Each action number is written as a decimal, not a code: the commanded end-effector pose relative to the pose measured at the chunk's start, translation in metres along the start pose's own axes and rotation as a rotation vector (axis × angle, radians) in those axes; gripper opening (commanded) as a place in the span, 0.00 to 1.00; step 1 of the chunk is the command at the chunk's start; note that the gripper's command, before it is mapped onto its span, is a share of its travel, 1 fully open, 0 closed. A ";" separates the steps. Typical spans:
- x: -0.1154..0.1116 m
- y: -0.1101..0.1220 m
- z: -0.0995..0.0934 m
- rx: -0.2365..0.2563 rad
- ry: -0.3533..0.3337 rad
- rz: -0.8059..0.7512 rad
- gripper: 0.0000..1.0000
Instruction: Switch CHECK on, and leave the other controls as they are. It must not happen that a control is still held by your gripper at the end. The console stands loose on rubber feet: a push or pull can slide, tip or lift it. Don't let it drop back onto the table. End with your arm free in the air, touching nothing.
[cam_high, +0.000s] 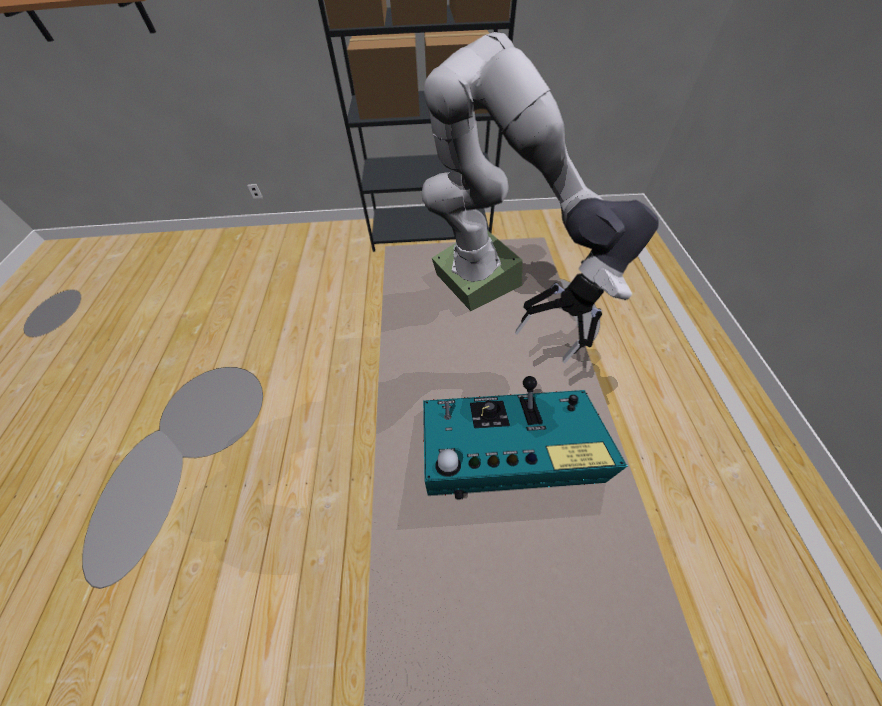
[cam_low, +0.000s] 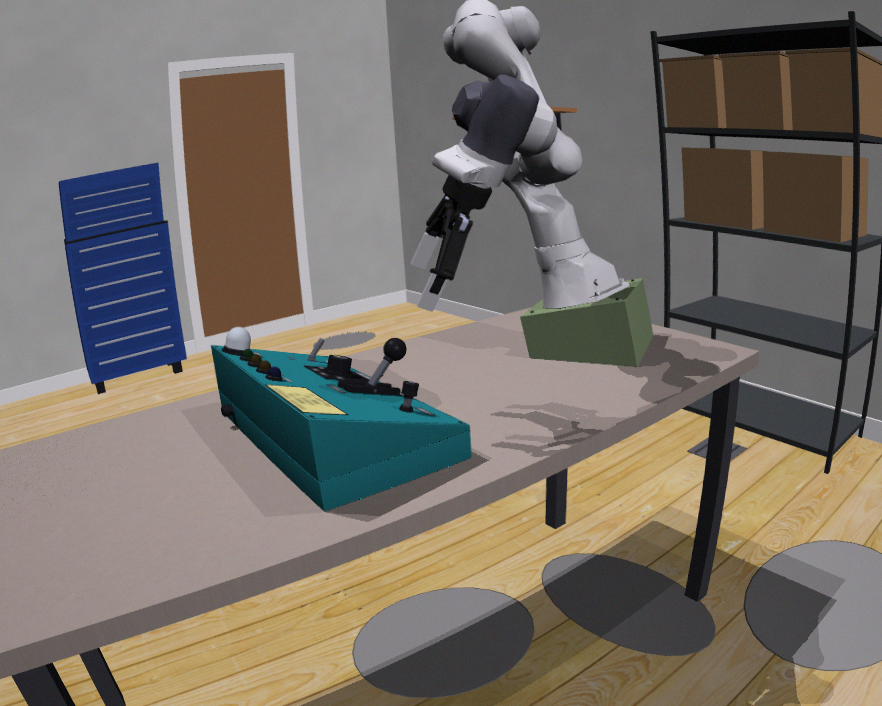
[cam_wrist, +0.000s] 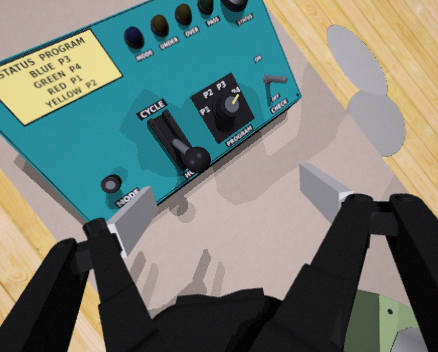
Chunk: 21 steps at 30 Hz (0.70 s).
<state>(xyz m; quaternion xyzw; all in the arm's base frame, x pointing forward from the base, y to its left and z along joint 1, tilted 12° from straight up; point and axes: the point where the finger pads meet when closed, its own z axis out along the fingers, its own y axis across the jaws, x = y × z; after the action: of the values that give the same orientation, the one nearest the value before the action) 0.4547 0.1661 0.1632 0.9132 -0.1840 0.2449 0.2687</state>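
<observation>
Above the far end of the table, behind the console, the black two-finger gripper (cam_high: 556, 334) is held spread to its full width, with nothing between its grey fingertips and nothing touched. It is carried by a white jointed arm (cam_low: 548, 213) mounted on a green block pedestal (cam_high: 510, 281), and it hangs clear of the surface, pointed down towards the console's rear edge.

A long grey-brown table top (cam_low: 132, 500) on dark legs is seen over a floor of pale wooden planks (cam_high: 183, 309). Grey walls enclose the room; a brown door in a white frame (cam_low: 239, 191), a blue slatted panel (cam_low: 117, 272) and a black metal shelf rack (cam_low: 660, 147) loaded with brown cardboard boxes (cam_low: 801, 195) are placed along them.

Near the middle of the table a teal wedge-shaped console (cam_low: 367, 449) is set flat on its feet. On its sloped face a small grey toggle lever marked CHECK (cam_wrist: 274, 80) is seen at one rear corner, lying between the ON and OFF marks; its position cannot be told for certain. Beside it are found a black rotary PROGRAM knob (cam_wrist: 228, 107), a ball-topped CYCLE lever (cam_wrist: 192, 156), a small MODE button (cam_wrist: 110, 184) and a yellow status plate (cam_wrist: 52, 75).
</observation>
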 end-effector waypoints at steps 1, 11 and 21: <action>0.001 -0.026 -0.008 0.162 0.070 -0.216 1.00; 0.001 -0.026 -0.008 0.358 0.165 -0.451 1.00; 0.001 -0.026 -0.008 0.483 0.211 -0.648 1.00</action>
<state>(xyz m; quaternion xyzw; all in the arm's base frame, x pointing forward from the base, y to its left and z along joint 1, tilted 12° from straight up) 0.4642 0.1714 0.1556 0.9459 0.0916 0.2796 0.1364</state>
